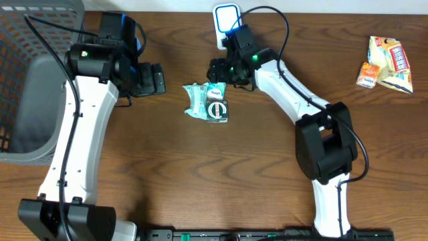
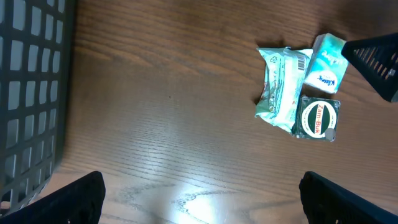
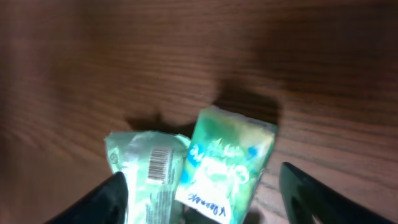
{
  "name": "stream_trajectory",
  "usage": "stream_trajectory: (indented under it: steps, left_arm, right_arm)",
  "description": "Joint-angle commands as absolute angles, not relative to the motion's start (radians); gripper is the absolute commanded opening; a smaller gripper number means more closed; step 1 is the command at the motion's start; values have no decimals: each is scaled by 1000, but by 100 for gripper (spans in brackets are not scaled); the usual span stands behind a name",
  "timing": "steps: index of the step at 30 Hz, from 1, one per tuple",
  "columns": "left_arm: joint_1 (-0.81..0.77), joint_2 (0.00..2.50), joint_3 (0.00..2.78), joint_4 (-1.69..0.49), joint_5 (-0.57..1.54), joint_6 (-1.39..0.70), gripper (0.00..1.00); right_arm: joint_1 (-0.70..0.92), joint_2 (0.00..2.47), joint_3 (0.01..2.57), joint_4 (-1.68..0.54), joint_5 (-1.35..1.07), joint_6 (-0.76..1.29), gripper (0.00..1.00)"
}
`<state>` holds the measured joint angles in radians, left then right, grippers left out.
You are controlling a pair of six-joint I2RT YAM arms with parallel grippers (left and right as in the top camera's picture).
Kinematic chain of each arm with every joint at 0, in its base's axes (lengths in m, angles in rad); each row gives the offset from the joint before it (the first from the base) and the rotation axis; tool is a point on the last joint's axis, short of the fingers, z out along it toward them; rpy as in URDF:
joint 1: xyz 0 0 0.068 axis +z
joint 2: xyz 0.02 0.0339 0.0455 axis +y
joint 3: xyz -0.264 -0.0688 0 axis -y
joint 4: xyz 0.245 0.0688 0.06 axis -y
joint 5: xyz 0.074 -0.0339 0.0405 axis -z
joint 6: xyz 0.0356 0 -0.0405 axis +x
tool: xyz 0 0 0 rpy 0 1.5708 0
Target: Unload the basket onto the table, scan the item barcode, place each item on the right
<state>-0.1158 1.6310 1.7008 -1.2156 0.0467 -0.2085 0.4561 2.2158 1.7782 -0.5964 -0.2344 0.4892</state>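
Right gripper (image 3: pixel 202 177) hangs low over the small tissue pack (image 3: pixel 227 165), jaws spread to either side of it, nothing grasped. That pack lies on the wooden table (image 1: pixel 200 174), against a green wipes packet (image 3: pixel 149 168) and a square tin (image 2: pixel 318 118). Left gripper (image 2: pixel 200 183) gapes wide near the basket (image 1: pixel 27 80).

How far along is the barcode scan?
Done: nothing; tissue pack, wipes and tin lie on the table. In hand: right claw open over the tissue pack, not gripping; left claw open, empty. Left: grasp, lift, scan.
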Motion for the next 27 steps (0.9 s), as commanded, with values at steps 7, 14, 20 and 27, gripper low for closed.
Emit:
stream_trajectory:
  steps: [7, 14, 20, 27]
  left_arm:
    - [-114, 1638, 1700, -1219, 42, -203, 98]
    - [-114, 1638, 1700, -1219, 41, -203, 98]
    - [-114, 1638, 1700, -1219, 42, -203, 98]
    - [-114, 1638, 1700, -1219, 42, -203, 98]
  right_arm:
    - [465, 2319, 1770, -655, -51, 545, 37]
    - [423, 2278, 1773, -855, 196, 545, 31]
    - [359, 2174, 1773, -1046, 327, 497, 36]
    - [390, 2140, 1773, -1013, 127, 309, 56]
